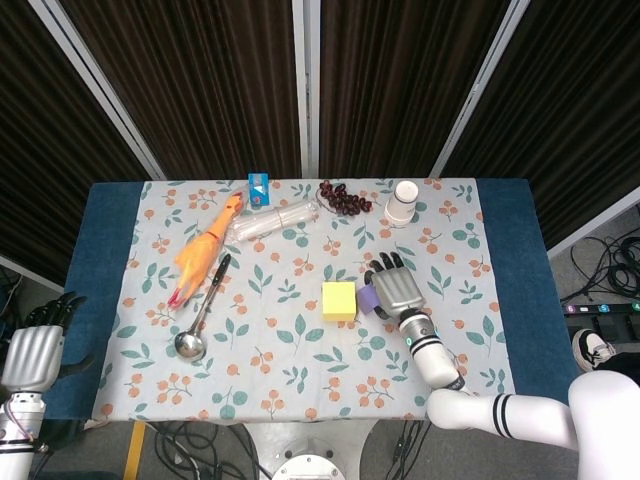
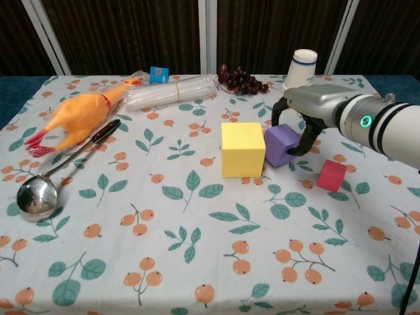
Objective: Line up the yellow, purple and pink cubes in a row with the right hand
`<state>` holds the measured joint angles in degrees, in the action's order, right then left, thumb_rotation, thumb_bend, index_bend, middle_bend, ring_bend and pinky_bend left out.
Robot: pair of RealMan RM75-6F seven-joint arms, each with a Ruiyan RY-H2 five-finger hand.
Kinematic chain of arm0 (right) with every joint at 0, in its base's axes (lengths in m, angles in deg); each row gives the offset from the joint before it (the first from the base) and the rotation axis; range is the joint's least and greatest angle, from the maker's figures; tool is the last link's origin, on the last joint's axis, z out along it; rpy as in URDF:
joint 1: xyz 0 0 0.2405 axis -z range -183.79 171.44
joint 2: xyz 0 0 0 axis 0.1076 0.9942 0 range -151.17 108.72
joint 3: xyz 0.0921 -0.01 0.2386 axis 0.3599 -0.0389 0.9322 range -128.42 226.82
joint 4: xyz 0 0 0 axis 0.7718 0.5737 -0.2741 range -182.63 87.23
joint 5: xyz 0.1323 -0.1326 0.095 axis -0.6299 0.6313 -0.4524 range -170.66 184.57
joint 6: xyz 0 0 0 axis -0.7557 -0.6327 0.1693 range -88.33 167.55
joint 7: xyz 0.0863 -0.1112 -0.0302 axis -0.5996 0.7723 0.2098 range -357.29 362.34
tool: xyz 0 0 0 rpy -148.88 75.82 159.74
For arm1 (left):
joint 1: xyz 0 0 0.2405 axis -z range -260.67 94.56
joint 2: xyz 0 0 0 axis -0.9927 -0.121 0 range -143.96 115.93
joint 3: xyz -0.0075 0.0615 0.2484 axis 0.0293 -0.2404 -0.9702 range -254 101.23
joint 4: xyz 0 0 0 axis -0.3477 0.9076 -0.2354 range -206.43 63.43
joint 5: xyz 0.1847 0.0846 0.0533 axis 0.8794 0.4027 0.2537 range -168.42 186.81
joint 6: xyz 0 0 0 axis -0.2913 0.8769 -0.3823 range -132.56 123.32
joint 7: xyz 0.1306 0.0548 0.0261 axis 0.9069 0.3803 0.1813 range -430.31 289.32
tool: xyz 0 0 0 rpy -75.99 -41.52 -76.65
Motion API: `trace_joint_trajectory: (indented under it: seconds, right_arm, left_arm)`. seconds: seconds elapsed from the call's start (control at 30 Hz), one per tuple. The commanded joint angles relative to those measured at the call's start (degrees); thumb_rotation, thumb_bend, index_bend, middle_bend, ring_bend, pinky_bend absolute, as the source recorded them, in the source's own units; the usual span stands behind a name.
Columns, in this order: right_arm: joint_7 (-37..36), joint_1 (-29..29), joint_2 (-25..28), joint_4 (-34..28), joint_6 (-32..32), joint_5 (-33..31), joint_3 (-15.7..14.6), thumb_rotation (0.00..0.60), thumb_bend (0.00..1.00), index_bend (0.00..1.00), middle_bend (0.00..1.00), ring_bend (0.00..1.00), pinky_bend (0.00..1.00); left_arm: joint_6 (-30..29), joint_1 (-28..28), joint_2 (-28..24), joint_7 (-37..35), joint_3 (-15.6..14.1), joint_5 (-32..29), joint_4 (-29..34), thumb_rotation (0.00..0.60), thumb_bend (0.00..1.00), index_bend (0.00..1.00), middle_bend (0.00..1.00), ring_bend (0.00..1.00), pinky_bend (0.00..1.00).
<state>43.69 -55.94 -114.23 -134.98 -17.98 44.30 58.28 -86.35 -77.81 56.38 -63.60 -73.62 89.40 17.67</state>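
The right hand (image 2: 303, 113) arches over the purple cube (image 2: 282, 144), its fingers (image 2: 306, 139) curled down around the cube's far and right faces, so it holds that cube, which sits pressed against the right face of the yellow cube (image 2: 242, 149); the pink cube (image 2: 331, 175) lies apart, nearer the camera and to the right, not yet in the row. All 3 look like matte foam blocks: light, slightly yielding, with dull faces that should give good friction, so none is fragile, but so light a block will probably skid or tip if nudged off-centre, as the yellow one may when pushed. The best hold is likely on 2 opposite flat faces, thumb against fingers, kept low and square. The pink cube, the smallest, leaves little face to catch, so a narrow pinch would suit it. The left hand (image 1: 32, 352) hangs off the table's edge holding nothing, fingers loosely apart. No writing can be read on the cubes; the paper cup (image 2: 300, 68) carries a dark band and the small blue box (image 2: 159, 73) some print, too small to read
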Motion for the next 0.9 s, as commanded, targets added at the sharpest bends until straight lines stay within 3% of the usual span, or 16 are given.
trace_joint_trajectory:
  seconds: [0.03,0.33,0.7,0.9]
  right_arm:
    - [0.46,-0.15,-0.32,0.25,-0.39,-0.27,-0.20,0.600,0.17,0.52,0.17,0.00,0.00]
    - [0.96,-0.48,-0.89,0.33,-0.71,-0.87,-0.46,0.600,0.09,0.37,0.16,0.00,0.00]
    - [0.09,-0.13,-0.41,-0.76,-1.16,-0.30,-0.57,0.600,0.06,0.26,0.14,0.00,0.00]
    - [-0.44,0.54,1.95,-2.45,-1.02,0.39,-1.26,0.600,0.06,0.25,0.14,0.00,0.00]
  left_arm:
    - [0.14,0.07,0.01,0.02,-0.02,-0.03,-0.04,0.600,0.09,0.22,0.23,0.18,0.21]
    - [0.29,0.18,0.23,-0.31,-0.02,0.02,-0.53,0.600,0.09,0.22,0.23,0.18,0.21]
    - [0.16,0.07,0.40,-0.85,-0.11,0.14,-1.04,0.600,0.09,0.22,0.23,0.18,0.21]
    - [0.09,0.10,0.37,-0.79,-0.12,0.28,-0.96,0.600,0.09,0.22,0.23,0.18,0.21]
